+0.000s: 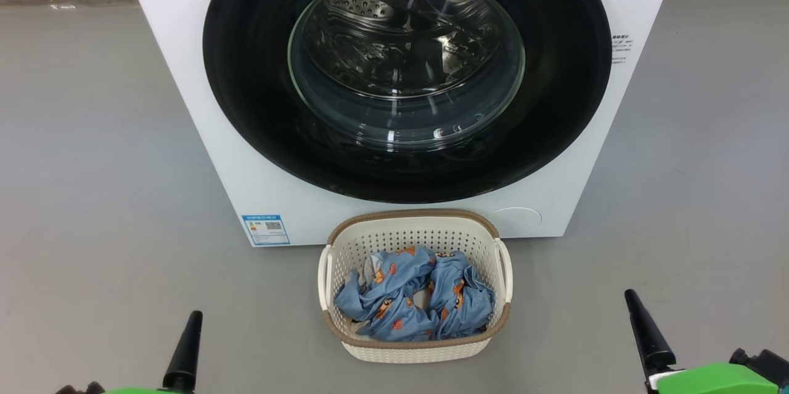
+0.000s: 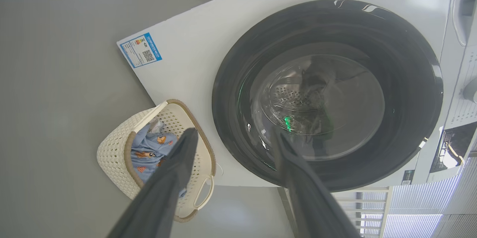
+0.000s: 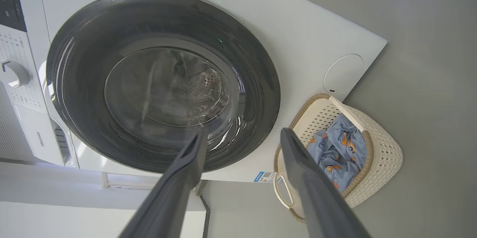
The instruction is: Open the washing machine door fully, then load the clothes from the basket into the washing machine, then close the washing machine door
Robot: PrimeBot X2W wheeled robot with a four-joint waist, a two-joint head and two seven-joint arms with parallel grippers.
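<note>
Left gripper: fingers spread wide, nothing between them. Right gripper: the same, spread and empty. Both hung low, well apart from the work.

Ahead on the floor sat the basket, just before the washing machine, with the clothes crumpled inside.

The washing machine door was slightly ajar, standing out from the front.

Judgement: door rigid and glossy, likely slippery. No handle could be made out, so hook a finger behind the rim edge. Clothes soft, light, limp; pinch a raised fold near the heap's middle.
</note>
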